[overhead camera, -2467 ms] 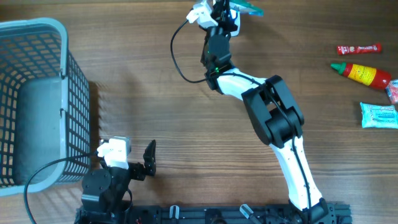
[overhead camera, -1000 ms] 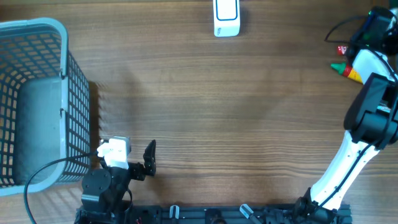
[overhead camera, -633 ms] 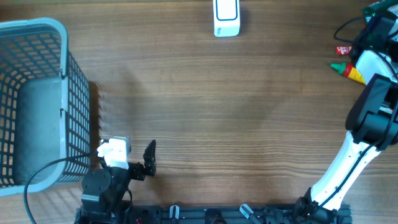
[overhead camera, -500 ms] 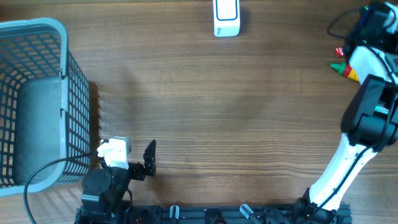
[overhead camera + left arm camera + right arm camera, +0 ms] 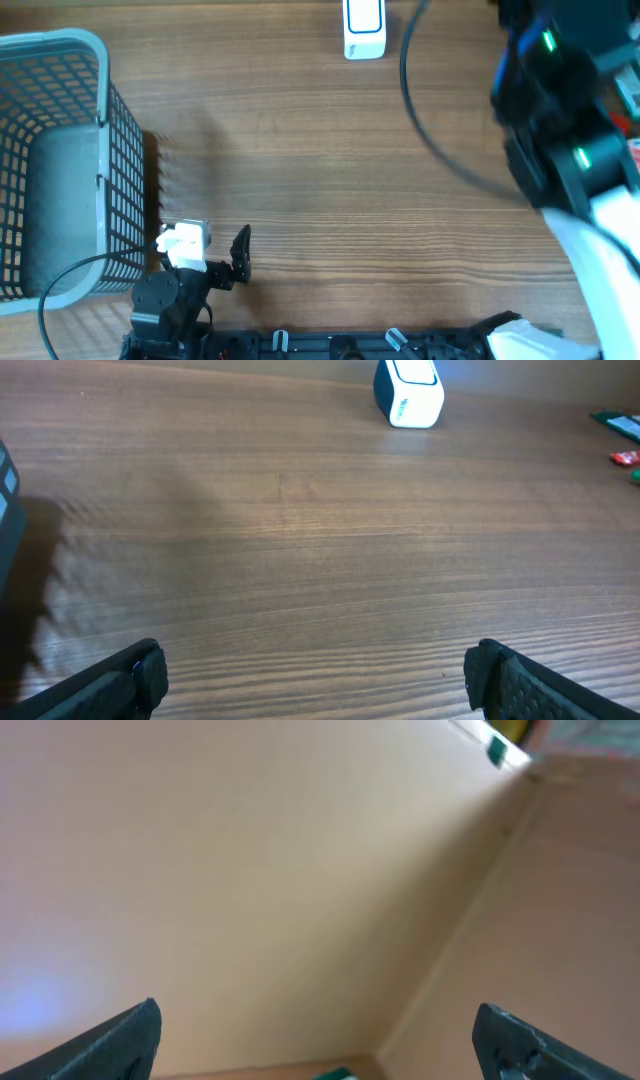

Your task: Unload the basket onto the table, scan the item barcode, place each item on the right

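The white barcode scanner stands at the table's far edge, also seen in the left wrist view. My right arm is lifted close to the overhead camera, large and blurred, and hides most of the items at the right. The right gripper is open and empty, facing a beige wall. My left gripper rests open near the front left, over bare wood. A green item and a red item lie at the right edge.
A grey mesh basket stands at the left edge of the wooden table. A black cable loops from the right arm over the far right part. A sliver of red packaging shows behind the arm.
The right arm has swung from the far right corner up toward the overhead camera and now fills the right side. Its jaws went from shut to open. The left arm stays still.
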Controlling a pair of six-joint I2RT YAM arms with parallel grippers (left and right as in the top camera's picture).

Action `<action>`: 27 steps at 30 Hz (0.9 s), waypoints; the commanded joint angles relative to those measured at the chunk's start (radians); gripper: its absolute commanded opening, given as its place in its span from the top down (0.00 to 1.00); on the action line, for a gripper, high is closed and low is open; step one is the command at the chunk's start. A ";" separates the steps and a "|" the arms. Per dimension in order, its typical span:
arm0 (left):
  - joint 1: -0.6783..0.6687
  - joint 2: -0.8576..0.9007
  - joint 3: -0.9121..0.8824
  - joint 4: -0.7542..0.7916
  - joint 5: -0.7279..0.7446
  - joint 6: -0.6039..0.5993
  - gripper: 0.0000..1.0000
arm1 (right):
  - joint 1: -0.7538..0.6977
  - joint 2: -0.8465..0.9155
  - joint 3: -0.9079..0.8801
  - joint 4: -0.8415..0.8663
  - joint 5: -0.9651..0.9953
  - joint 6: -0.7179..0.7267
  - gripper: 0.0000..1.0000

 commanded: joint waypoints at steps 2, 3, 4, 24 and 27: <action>-0.002 -0.006 0.000 0.005 0.015 0.019 0.00 | 0.135 -0.237 0.003 -0.219 -0.017 0.257 0.00; -0.002 -0.006 0.000 0.005 0.015 0.019 0.00 | 0.148 -0.283 0.003 -0.283 -0.016 0.294 0.00; -0.002 -0.006 0.000 0.005 0.015 0.019 0.00 | 0.150 -0.325 0.003 -0.355 -0.017 0.325 0.00; -0.002 -0.006 0.000 0.005 0.015 0.019 0.00 | -0.117 -0.644 -0.487 -0.414 -0.557 0.158 0.00; -0.002 -0.006 0.000 0.005 0.015 0.019 0.00 | -0.238 -0.793 -0.788 -0.089 -0.797 0.163 0.00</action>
